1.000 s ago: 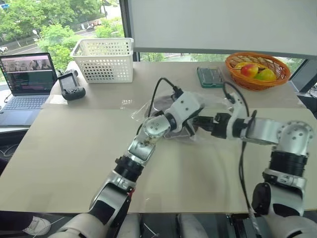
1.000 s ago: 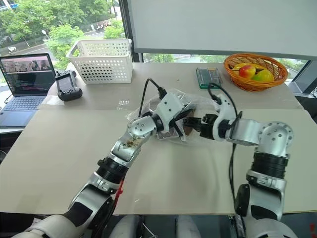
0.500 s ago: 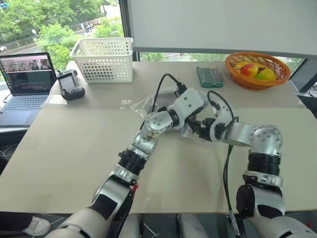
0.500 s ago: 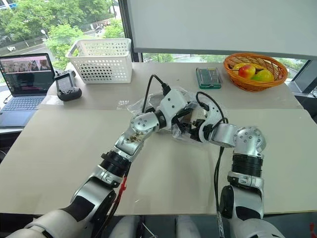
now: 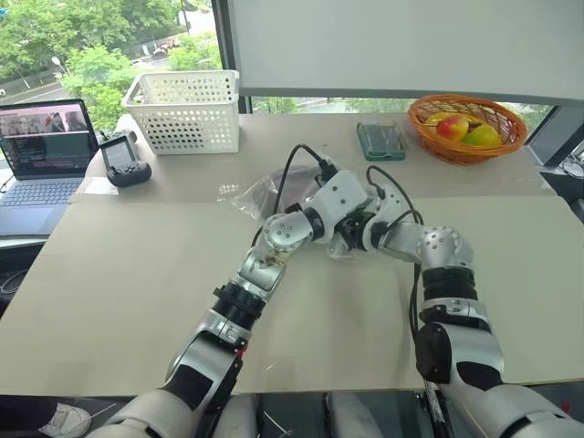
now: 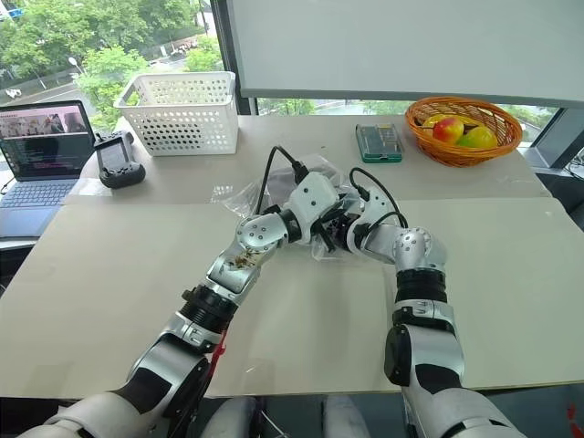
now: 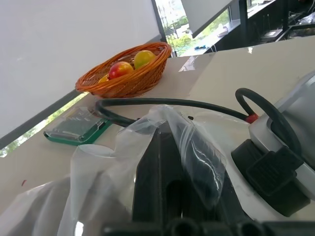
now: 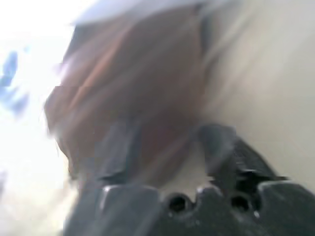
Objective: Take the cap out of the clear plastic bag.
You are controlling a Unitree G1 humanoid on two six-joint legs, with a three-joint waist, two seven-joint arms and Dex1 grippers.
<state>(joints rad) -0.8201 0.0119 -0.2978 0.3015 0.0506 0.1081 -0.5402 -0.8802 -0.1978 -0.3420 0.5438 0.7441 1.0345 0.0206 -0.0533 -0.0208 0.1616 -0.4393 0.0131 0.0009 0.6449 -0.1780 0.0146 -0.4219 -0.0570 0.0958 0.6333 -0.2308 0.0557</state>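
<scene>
Left jaws pinched on clear plastic bag [image 7: 197, 147]; right jaws apart around brown cap [image 8: 142, 83]

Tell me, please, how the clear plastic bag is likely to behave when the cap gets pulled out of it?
The clear plastic bag looks thin and wrinkled, so it will probably crumple rather than hold shape. It drapes over the shut left gripper, so it likely weighs little and may drag along with the cap. Its glossy film seems slippery.

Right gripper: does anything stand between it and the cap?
Nothing visible does. The right gripper has the brown cap directly ahead between its parted fingers, while the left gripper pinches the clear plastic bag.
</scene>
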